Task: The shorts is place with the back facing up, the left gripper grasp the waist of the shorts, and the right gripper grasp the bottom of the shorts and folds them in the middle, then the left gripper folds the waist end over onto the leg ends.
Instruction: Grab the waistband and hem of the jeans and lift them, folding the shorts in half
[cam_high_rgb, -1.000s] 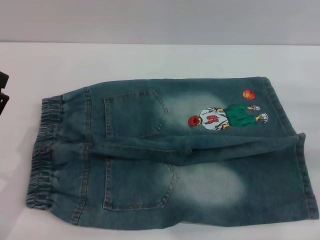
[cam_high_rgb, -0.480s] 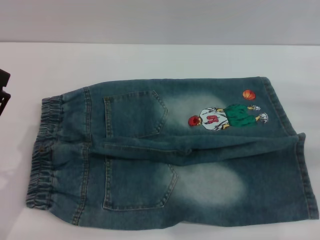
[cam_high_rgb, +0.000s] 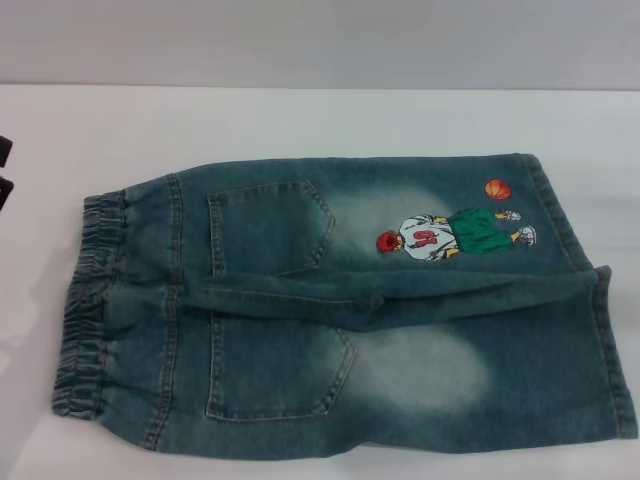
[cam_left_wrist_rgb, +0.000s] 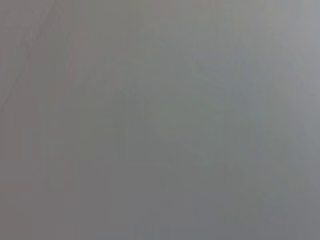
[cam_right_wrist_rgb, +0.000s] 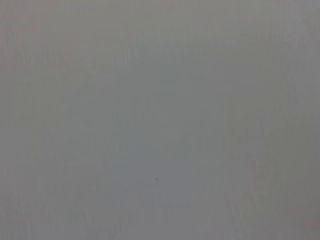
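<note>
Shorts (cam_high_rgb: 340, 315) lie flat, back up, on white table (cam_high_rgb: 300, 125), long axis running left to right: waist of the shorts (cam_high_rgb: 88, 305) at robot's left, leg ends (cam_high_rgb: 600, 310) at right. Left tool (cam_high_rgb: 4, 175) shows only as a dark sliver at the left edge, just beyond the waist; opening cannot be told. Right tool out of view. Plain grey wall behind.

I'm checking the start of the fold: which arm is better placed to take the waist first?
Left, probably. The waist lies at the robot's left, and the left gripper shows only as a dark sliver at that edge. The right gripper is out of view, and the hems lie rightward.
</note>
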